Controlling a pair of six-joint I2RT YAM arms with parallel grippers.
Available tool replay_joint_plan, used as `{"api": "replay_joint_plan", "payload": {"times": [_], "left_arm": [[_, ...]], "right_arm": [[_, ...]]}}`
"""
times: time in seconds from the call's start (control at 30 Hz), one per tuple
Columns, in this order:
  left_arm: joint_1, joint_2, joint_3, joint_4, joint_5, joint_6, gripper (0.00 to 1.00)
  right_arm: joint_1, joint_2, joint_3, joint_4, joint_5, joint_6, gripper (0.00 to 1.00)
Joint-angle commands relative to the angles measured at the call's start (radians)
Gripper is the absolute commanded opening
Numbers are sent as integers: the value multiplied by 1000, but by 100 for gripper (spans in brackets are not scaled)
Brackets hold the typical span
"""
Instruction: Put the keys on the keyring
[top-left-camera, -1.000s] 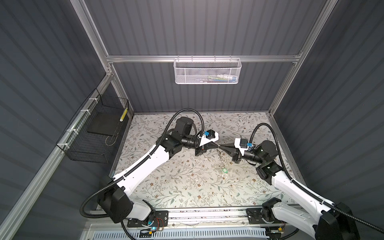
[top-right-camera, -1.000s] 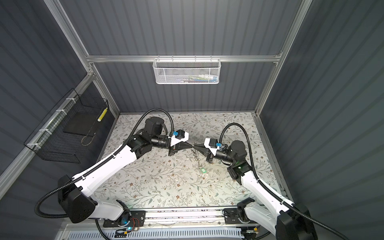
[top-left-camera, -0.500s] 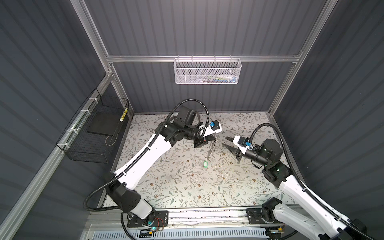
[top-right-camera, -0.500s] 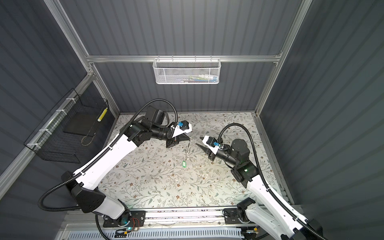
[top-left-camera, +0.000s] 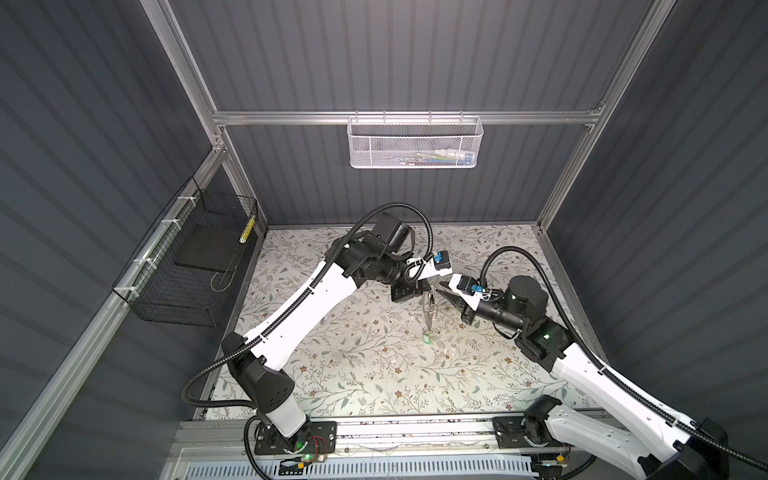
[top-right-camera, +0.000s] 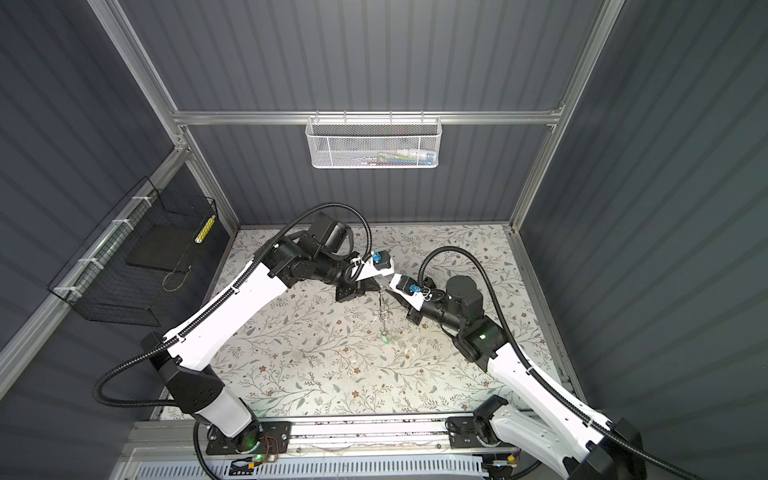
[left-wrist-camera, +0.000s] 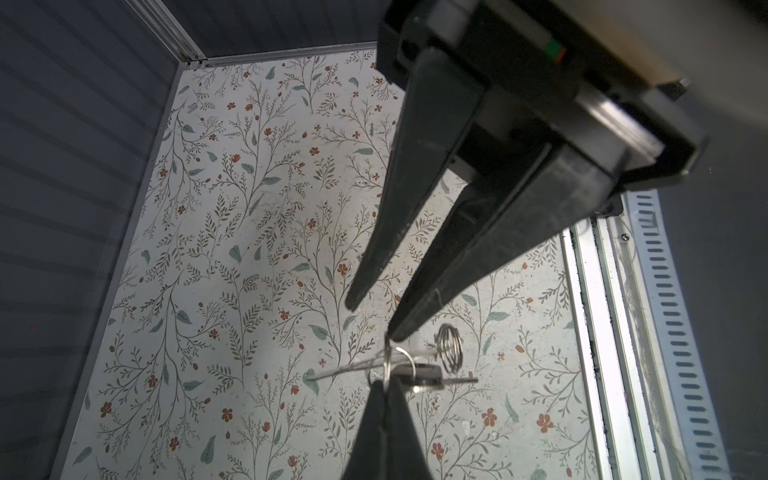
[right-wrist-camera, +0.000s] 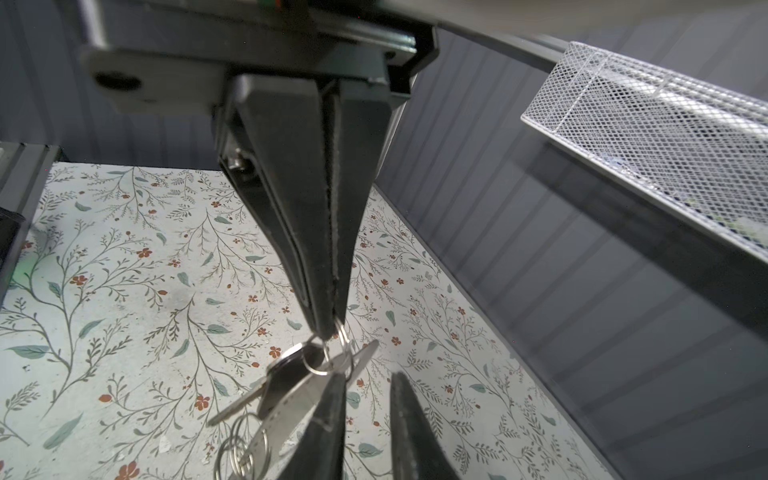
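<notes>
Wire basket: the black wire basket hangs on the left wall, off the desk, with a dark flat pad inside; it plays no part here.
Left gripper: the left gripper is clamped tight on the split ring, held up over the middle of the desk, nearer its rear edge than its front edge.
Keys: the black-headed key, 1 flat silver key and a coil of spare rings dangle from that ring. The green tag hangs lowest in both top views.
Right gripper: the right gripper has its jaws slightly apart with nothing between them, 1 fingertip just beside the ring.
Change: 1 second ago both grippers met high over the desk. The left one then lifted the ring and keys away while the right drew back, and now the right tips are at the ring again.
Meaning: everything lifts as 1 piece, so the keys seem threaded already. This looks like a check or re-grip, not a fresh pickup.
</notes>
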Motion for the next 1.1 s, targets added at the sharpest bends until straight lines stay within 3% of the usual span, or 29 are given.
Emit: {"api": "replay_joint_plan", "payload": {"times": [0.0, 0.57, 1.07], "left_arm": [[-8, 3, 30, -29, 5, -4, 0], [-16, 13, 28, -15, 16, -10, 0], [-19, -17, -12, 56, 85, -3, 0]], "right_arm": [[6, 4, 17, 40, 1, 18, 20], [16, 21, 8, 76, -37, 25, 20], [18, 36, -2, 107, -56, 40, 13]]}}
